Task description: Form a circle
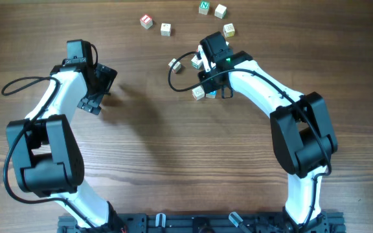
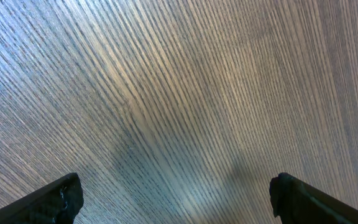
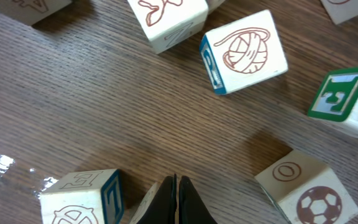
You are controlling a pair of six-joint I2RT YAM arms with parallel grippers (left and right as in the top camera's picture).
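**Overhead and wrist views.** My right gripper has its fingers pressed together with nothing between them, its tip low over the table amid a loose cluster of cubes; my left gripper stands wide and empty over bare wood, well apart from every piece. No ring is formed: the yarn cube, the green-letter cube, the football cube and the blue-letter cube lie scattered around my tip, none touching another; further pieces, among them a red-faced cube, lie beyond, toward the far edge. I judge each piece light, rigid and sturdy, its printed faces smooth enough to slide on the wood when nudged; best hold: two opposite flat faces, at mid-height, fingers square to them, never across corners.
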